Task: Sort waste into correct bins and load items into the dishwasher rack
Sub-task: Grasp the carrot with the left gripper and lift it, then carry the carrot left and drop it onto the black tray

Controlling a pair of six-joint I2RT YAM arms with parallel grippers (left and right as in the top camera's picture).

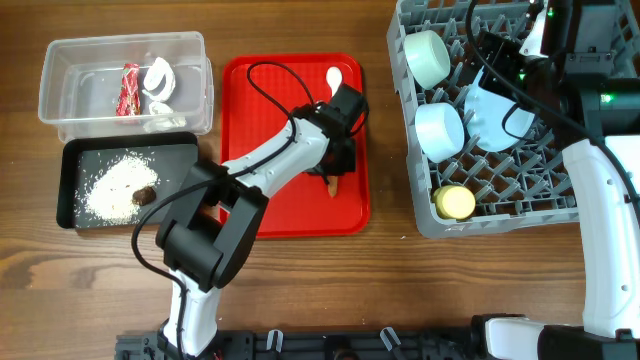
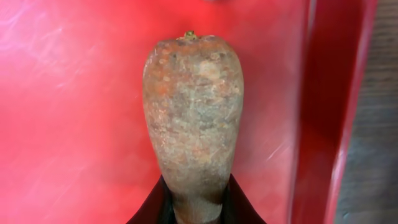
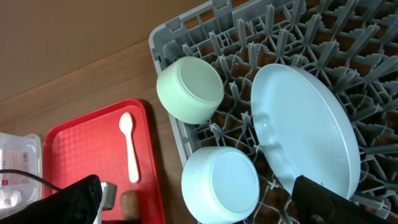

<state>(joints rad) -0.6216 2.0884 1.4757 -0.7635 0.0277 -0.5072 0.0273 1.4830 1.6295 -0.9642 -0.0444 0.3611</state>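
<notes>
On the red tray point(image 1: 240, 150): one spoon point(image 1: 334, 78), one carrot point(image 2: 193, 118), seemingly gripped.

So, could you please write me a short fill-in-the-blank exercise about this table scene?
The white spoon lies on the red ____.
The jaws of the left gripper hold the ____.
The yellow cup sits in the grey ____.
In the clear tub lies a red candy ____.
Missing words: tray, carrot, rack, wrapper.
</notes>
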